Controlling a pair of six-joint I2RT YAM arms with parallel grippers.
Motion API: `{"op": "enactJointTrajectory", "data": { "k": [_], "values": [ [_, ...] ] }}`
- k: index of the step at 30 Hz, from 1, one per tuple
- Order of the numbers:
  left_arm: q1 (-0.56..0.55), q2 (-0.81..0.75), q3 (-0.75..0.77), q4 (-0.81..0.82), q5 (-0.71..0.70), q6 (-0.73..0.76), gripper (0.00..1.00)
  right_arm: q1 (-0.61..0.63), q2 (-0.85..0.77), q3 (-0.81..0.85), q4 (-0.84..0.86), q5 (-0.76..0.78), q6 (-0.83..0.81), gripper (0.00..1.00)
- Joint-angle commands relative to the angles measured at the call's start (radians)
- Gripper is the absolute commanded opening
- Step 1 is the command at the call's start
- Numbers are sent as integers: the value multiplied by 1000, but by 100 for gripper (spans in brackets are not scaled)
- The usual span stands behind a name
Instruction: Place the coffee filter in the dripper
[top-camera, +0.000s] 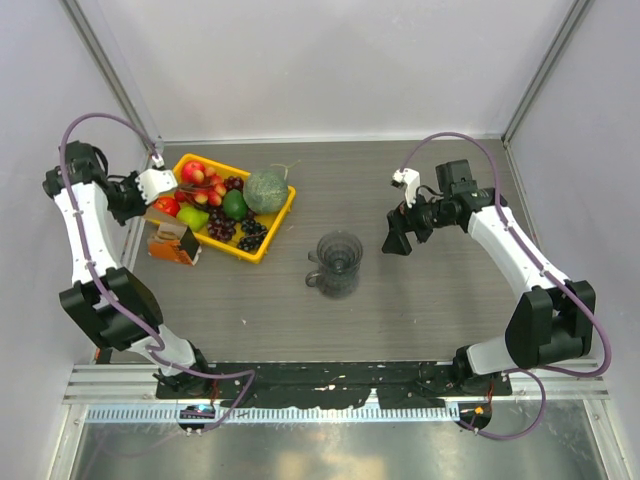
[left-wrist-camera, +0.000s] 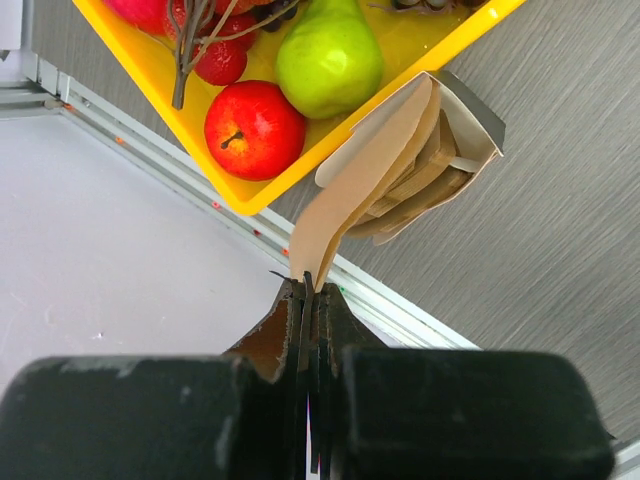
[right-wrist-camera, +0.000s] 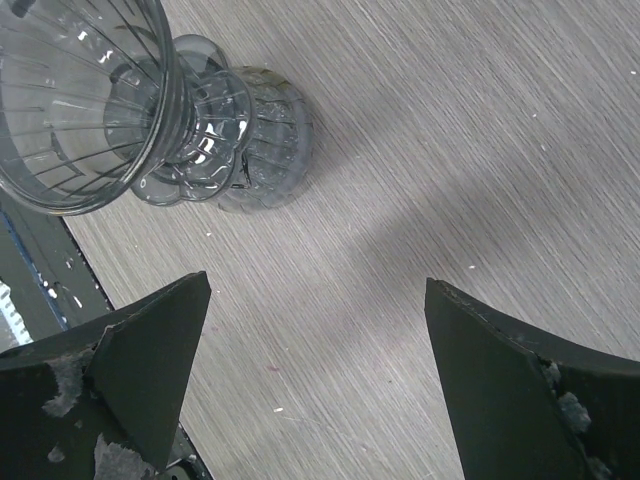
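Since the table (top-camera: 430, 320) puts the pick point at the left and the target near the middle, well apart, the longest exposure is the carry. A thin paper sheet moved across that span can flutter, fold or slide out of the pinch. The yellow tray (top-camera: 279, 221) of fruit lies partly between the two places. A low, direct path could catch its rim or the fruit standing above it, so height is judged necessary before any sideways travel. The dripper (top-camera: 338, 263) stands upright on another glass vessel, apart from everything else, with nothing holding it. A filter pushed in off-centre, or an arm brushing the rim or handle, could tip or shove it. The right gripper (right-wrist-camera: 315, 300) hovers near it with jaws spread wide and empty, so it offers no restraint at present. Both arms converging on the glass could also collide. The carton (left-wrist-camera: 468, 118) lies just beside the tray, its open mouth toward the left gripper (left-wrist-camera: 308, 300). It looks light and may be dragged along if the paper binds. Several filters are stacked in that mouth, and friction could draw out more than one. The filter (left-wrist-camera: 350, 190) itself is clamped only at its near edge by the fully closed left jaws, with its far part inside the carton. A fast pull risks tearing at the pinch, and so slim a hold may let go.
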Motion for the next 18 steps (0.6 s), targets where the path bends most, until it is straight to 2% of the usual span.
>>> {"op": "enactJointTrajectory", "data": {
  "k": [1, 15, 18],
  "values": [
    [6, -53, 33, -47, 35, -30, 0, -3, 13, 57, 17, -51, -20, 96],
    [8, -22, 188, -175, 101, -73, 0, -3, 16, 71, 69, -72, 40, 95],
    [2, -23, 234, -205, 144, -128, 0, -3, 7, 68, 129, -89, 75, 95]
  ]
}}
